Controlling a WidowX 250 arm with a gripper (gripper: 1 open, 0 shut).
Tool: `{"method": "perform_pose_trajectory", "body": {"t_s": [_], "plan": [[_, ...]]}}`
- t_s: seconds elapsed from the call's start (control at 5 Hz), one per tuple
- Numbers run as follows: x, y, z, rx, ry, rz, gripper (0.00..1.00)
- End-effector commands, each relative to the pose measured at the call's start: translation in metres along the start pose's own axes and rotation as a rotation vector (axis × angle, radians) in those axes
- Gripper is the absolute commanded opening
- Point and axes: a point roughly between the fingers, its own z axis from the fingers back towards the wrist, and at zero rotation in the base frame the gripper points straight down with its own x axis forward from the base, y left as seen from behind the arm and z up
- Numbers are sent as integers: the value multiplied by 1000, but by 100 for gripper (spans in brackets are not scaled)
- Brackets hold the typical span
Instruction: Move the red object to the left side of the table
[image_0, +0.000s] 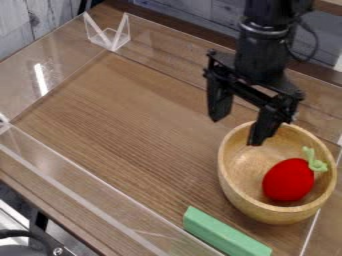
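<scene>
The red object (289, 180), a small strawberry-like toy with a green stem, lies inside the round wooden bowl (238, 162) at the right of the table (134, 120). My gripper (242, 118) hangs pointing down just above and left of the bowl's far rim. Its black fingers (215, 102) stand wide apart with nothing between them. It is still clear of the red object.
A flat green block (225, 232) lies near the front edge, below the bowl. Low clear acrylic walls (60, 165) edge the tabletop, with a clear bracket (106, 32) at the back left corner.
</scene>
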Motion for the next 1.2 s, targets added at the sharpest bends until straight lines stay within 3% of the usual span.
{"method": "perform_pose_trajectory", "body": {"t_s": [0.0, 0.2, 0.6, 1.0], "plan": [[11, -18, 0, -6, -56, -4, 100], [22, -33, -17, -13, -64, 0, 100], [13, -30, -32, -6, -72, -8, 100], [32, -64, -43, 12, -96, -43, 100]]}}
